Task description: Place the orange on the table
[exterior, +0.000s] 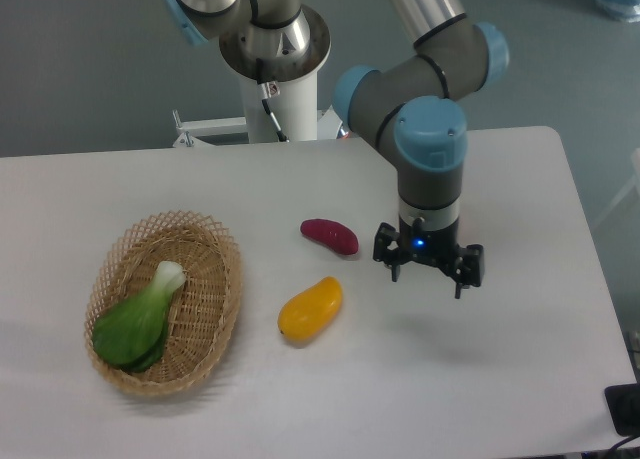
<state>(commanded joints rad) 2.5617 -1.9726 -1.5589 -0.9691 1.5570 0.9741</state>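
Orange: not seen in the camera view; no round orange-red surface shows anywhere on the table, so its colour, shape and finish cannot be described, and its place cannot be told.
Gripper [428,274]: black, two-fingered, pointed downward over the table; a small blue light is lit on its body.
Jaws: spread wide apart, with nothing held between them; only bare tabletop is seen in the gap.
Fingers [392,269]: one to each side of the gripper body, both short and dark; they do not touch the table.
Arm [430,149]: grey with light-blue joint caps, standing upright directly above the gripper.
Table [500,379]: white, matte, with rounded corners; it extends all around the gripper.
Purple vegetable [330,235]: elongated, dark red-purple, lying on the table to the left of the gripper, apart from it.
Yellow fruit [310,308]: elongated, yellow-orange, smooth, lying to the lower left of the gripper, just below the purple vegetable.
Basket [230,269]: oval, woven wicker, far to the left of the gripper.
Leafy green [135,324]: pale stalk and dark leaves, lying inside the basket.
Pedestal [278,89]: white column of the robot base, behind the table, up and left of the gripper.
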